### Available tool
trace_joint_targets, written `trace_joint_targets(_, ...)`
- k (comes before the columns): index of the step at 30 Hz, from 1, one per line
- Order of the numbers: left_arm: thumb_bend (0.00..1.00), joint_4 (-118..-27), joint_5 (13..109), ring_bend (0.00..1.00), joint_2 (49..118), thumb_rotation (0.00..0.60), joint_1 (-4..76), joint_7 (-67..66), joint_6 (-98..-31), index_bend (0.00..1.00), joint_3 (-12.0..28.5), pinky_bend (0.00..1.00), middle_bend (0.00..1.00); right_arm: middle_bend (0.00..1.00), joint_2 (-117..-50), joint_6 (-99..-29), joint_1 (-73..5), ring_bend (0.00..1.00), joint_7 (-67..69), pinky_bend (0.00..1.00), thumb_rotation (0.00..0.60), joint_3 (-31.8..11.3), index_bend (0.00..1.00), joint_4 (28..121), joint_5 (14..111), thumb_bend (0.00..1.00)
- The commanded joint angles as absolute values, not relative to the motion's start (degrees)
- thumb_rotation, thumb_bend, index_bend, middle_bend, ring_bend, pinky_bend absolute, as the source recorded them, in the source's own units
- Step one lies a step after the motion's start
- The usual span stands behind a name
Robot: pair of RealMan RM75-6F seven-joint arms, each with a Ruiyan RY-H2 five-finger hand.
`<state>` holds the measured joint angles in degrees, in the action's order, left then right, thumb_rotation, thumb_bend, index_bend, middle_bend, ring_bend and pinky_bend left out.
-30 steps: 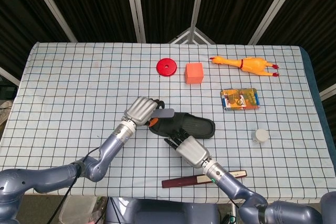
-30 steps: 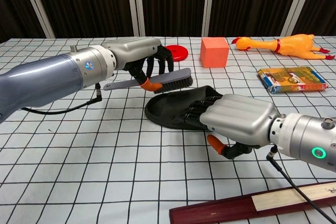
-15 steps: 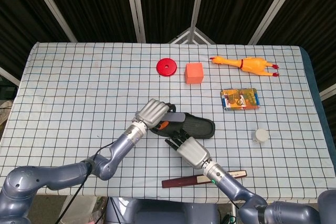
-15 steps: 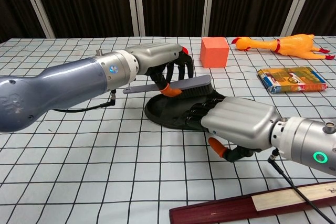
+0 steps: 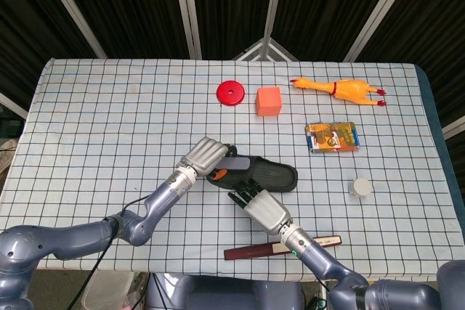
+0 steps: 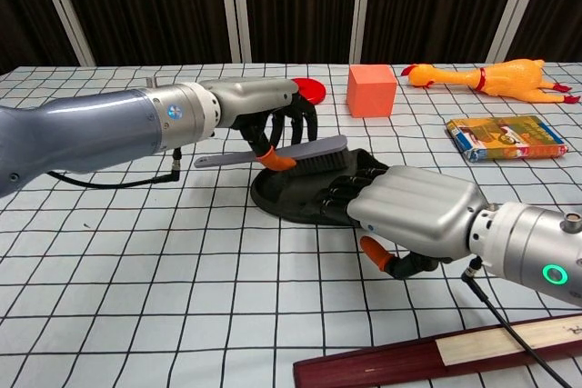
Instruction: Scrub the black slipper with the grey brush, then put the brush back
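Two hands at black slipper (image 6: 305, 193), left hand (image 6: 264, 111) gripping grey brush (image 6: 291, 153) (bristles down)

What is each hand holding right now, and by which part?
Left hand grips the grey brush near mid-handle. Right hand holds down the black slipper at its front.

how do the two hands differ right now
The left hand holds the grey brush above the black slipper; the right hand holds no tool and rests its fingers on the slipper's near side. The left reaches from the toe end, the right from the heel end. Both are silver.
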<state>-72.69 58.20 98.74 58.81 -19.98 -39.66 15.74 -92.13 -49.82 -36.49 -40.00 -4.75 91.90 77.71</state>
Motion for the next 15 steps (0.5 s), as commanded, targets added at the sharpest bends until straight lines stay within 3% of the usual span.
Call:
trace_joint_targets(1, 0.51, -76.1, 51.5, 0.49, 95.0, 0.600, 59.4, -24.1, -38.1, 0.51, 14.4, 0.56, 0.60, 0.10, -92.3, -50.1, -36.7, 0.05, -40.0, 0.13, 0.600, -4.5, 0.05, 91.8, 77.4, 0.81)
trace_joint_targets(6, 0.51, -78.3, 44.3, 0.49, 92.7, 0.600, 61.3, -28.5, -38.3, 0.51, 12.5, 0.56, 0.59, 0.10, -92.7, -50.6, -37.1, 0.05, -39.5, 0.13, 0.600, -4.0, 0.05, 91.4, 77.1, 0.80)
trace_joint_targets(15, 0.50, -75.7, 46.0, 0.48, 96.8, 0.600, 63.9, -25.5, -39.6, 0.50, 13.7, 0.56, 0.59, 0.10, -92.4, -51.3, -37.7, 0.05, -39.1, 0.13, 0.600, -3.1, 0.05, 91.4, 76.8, 0.81)
